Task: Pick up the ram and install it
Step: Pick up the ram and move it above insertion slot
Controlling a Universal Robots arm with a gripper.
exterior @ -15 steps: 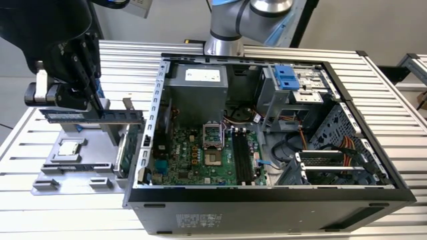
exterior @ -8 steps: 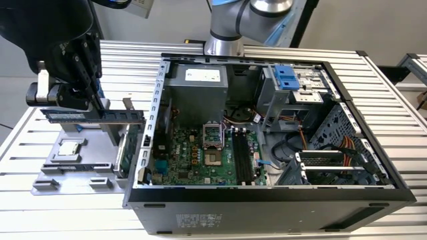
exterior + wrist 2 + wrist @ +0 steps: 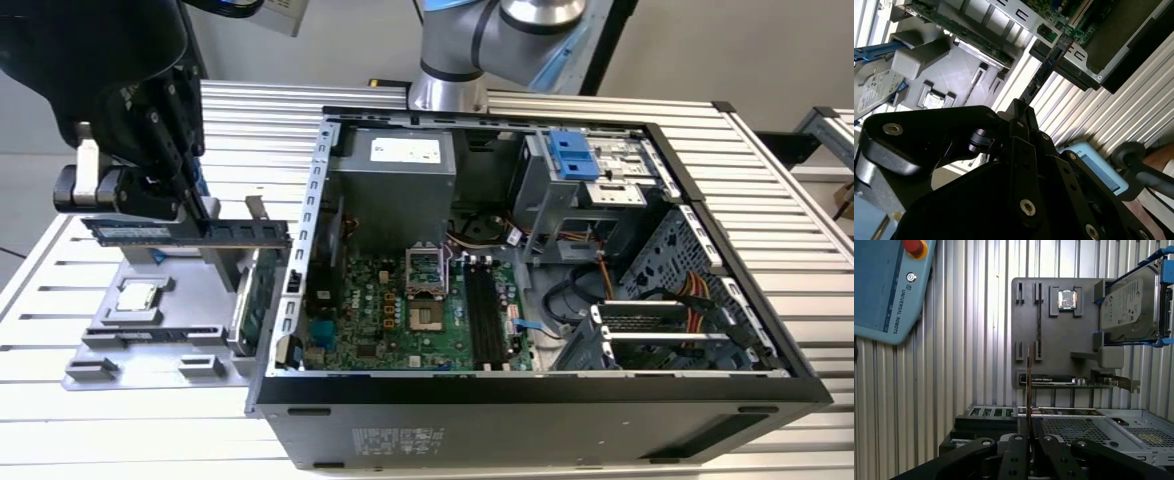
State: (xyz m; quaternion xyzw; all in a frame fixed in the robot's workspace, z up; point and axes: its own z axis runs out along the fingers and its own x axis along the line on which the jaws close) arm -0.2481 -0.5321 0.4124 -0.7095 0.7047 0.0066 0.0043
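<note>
Ram point(image 3: 254, 232) hidden: a stretch sat behind my gripper point(image 3: 191, 222).
Ram axis: lay level, lengthwise across the exterior view.
Jaws: were clamped on it.

Exterior view above PC case point(image 3: 534, 425); both wrist views close-up (share tray point(image 3: 1059, 340) point(image 3: 946, 75))

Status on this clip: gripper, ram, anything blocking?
Gripper shut on ram. Ram held level above parts tray. Case wall stands between it and motherboard.
</note>
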